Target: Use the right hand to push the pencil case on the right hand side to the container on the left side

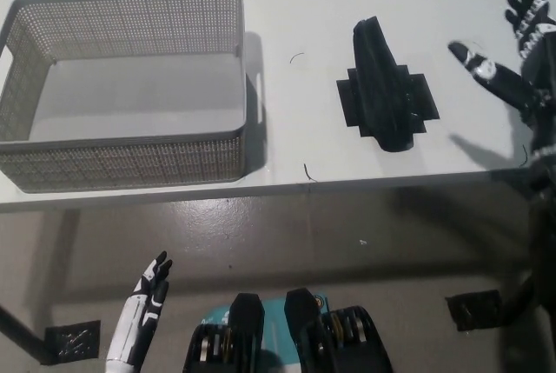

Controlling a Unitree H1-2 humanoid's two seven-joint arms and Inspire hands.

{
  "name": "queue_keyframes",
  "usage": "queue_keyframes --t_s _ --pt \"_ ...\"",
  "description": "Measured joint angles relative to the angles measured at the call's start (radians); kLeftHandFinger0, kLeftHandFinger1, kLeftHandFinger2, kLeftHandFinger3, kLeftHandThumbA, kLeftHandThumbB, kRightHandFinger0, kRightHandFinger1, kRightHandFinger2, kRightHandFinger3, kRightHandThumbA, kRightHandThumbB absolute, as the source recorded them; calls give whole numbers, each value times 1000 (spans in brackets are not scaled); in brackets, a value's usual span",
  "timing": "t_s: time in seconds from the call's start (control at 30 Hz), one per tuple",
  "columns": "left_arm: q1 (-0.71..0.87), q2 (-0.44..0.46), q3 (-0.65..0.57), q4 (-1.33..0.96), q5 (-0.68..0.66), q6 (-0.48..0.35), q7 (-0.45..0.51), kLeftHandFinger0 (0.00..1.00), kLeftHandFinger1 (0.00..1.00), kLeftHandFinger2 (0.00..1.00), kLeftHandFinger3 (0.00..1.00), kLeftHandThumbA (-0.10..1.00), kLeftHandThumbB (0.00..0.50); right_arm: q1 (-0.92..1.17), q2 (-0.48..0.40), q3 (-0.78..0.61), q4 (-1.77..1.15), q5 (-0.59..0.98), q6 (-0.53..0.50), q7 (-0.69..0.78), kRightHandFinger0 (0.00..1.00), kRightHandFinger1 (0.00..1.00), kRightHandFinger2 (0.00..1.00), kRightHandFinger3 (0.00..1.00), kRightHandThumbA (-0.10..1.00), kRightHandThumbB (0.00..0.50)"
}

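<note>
A black pencil case lies on the white table, right of centre, over a dark patch. The grey mesh container stands empty at the table's left. My black right hand hovers above the table's right end, open with its fingers spread, a short gap to the right of the pencil case and not touching it. My white left hand hangs low at the lower left, below the table's front edge, fingers straight and holding nothing.
The table's front edge runs across the middle of the view, with grey floor below it. A strip of bare table separates the container from the pencil case. A few thin dark marks lie on the tabletop.
</note>
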Motion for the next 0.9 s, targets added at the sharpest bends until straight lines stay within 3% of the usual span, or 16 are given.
queue_keyframes --t_s 0.03,0.1,0.17,0.27,0.4,0.53,0.57,0.73,0.8,0.9 --pt "2 0 -3 -3 0 0 0 1000 1000 1000 1000 1000 278 -22 0 0 42 1 -1 1 1000 1000 1000 1000 1000 239" --pt "5 0 -6 -6 1 0 0 1000 1000 1000 1000 1000 279 -55 0 0 102 2 -3 2 1000 1000 1000 1000 1000 323" --pt "8 0 -8 -8 1 0 -1 1000 1000 1000 1000 1000 282 -109 -1 -3 194 6 -8 3 1000 1000 1000 1000 1000 339" --pt "10 0 -9 -8 0 0 -4 1000 1000 1000 1000 1000 285 -174 0 -26 310 26 -13 7 1000 1000 1000 1000 1000 290" --pt "16 0 -12 -8 0 0 -8 1000 1000 1000 1000 1000 281 -258 0 -69 456 65 -26 22 1000 1000 1000 1000 1000 299" --pt "16 0 -12 -8 -1 0 -11 1000 1000 1000 1000 1000 286 -324 2 -86 574 87 -46 37 1000 1000 1000 1000 1000 261" --pt "16 0 -13 -8 -1 0 -11 1000 1000 1000 1000 1000 285 -337 4 -89 600 93 -49 41 1000 1000 1000 1000 1000 280" --pt "16 0 -15 -8 0 0 -11 1000 1000 1000 1000 1000 285 -387 26 -113 716 116 -72 48 1000 1000 1000 1000 1000 269" --pt "16 0 -16 -9 0 0 -11 1000 1000 1000 1000 1000 287 -396 35 -119 754 121 -78 52 1000 1000 1000 1000 1000 239" --pt "17 0 -15 -9 -2 -1 -12 1000 1000 1000 1000 1000 286 -405 55 -135 821 132 -98 58 1000 1000 1000 1000 1000 295"
